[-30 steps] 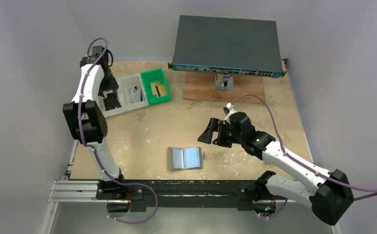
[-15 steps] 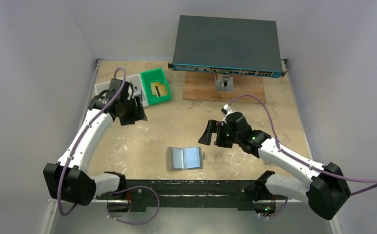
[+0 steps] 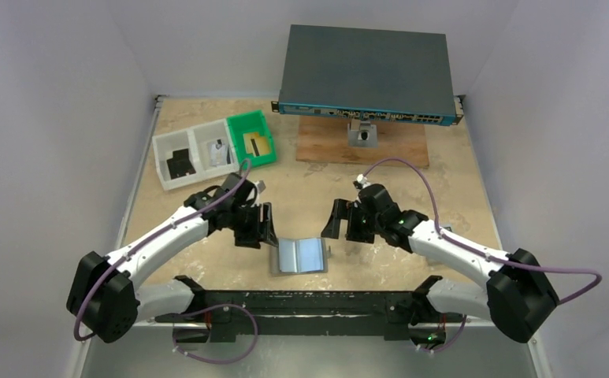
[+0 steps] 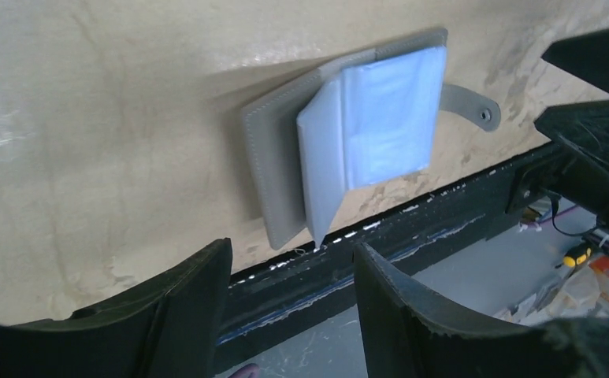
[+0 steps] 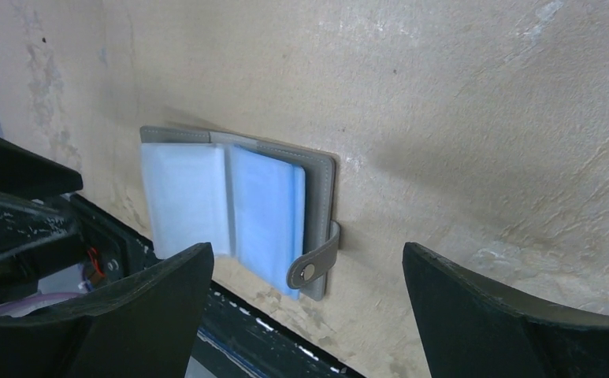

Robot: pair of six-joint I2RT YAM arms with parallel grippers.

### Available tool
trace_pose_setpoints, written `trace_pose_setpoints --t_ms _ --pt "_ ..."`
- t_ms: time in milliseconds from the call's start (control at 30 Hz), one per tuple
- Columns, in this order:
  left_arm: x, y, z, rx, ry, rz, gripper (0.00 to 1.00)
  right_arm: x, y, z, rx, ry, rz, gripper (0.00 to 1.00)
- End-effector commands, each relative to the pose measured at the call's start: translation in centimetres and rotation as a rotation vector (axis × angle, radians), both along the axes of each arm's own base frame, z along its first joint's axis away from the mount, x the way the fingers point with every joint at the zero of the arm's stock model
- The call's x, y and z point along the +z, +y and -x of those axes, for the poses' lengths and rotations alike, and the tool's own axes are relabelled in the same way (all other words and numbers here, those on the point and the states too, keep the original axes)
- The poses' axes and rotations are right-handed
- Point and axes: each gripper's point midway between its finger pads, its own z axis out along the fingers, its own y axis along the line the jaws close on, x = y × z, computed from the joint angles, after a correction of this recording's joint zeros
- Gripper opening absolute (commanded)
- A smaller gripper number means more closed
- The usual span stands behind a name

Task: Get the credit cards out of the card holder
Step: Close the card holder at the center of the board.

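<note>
The card holder (image 3: 299, 255) lies open near the table's front edge, its bluish clear pockets facing up and its strap with the stud to the right. It also shows in the left wrist view (image 4: 364, 134) and the right wrist view (image 5: 238, 205). No card shows in its pockets. A black card (image 3: 179, 163), a silver-grey card (image 3: 219, 151) and a gold card (image 3: 257, 144) lie in the trays at the back left. My left gripper (image 3: 263, 226) (image 4: 291, 248) is open and empty just left of the holder. My right gripper (image 3: 342, 220) (image 5: 307, 250) is open and empty just right of it.
A white two-compartment tray (image 3: 193, 133) and a green tray (image 3: 246, 120) stand at the back left. A large dark grey box with ports (image 3: 366, 72) sits at the back over a wooden board (image 3: 395, 146). A black rail (image 3: 301, 303) runs along the front edge.
My left arm has swung from the trays at the back left down to the holder's left side. My right gripper has edged a little closer to the holder.
</note>
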Motion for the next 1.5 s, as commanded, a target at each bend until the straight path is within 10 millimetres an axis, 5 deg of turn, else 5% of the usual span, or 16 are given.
trace_pose_setpoints --t_ms 0,367,667,867,1267,1467 --pt "-0.3 -3.2 -0.1 -0.049 -0.012 0.102 0.57 0.0 1.0 -0.5 0.031 -0.031 -0.010 0.90" --pt "-3.2 -2.2 0.4 -0.066 0.013 -0.009 0.53 -1.1 2.1 -0.4 0.053 -0.004 0.019 0.80" --pt "-5.0 -3.8 0.9 -0.090 0.059 0.043 0.52 -1.6 2.4 -0.2 0.057 0.003 0.025 0.75" --pt "-4.5 -5.1 0.8 -0.089 0.054 0.104 0.48 -2.0 2.6 -0.1 0.056 0.011 0.023 0.68" --pt "-2.5 -5.9 1.1 -0.095 0.032 0.128 0.16 -3.3 2.0 0.1 0.039 0.032 0.073 0.41" --pt "-2.0 -5.4 1.1 -0.081 0.030 0.088 0.00 -3.3 1.1 0.1 0.033 0.023 0.115 0.42"
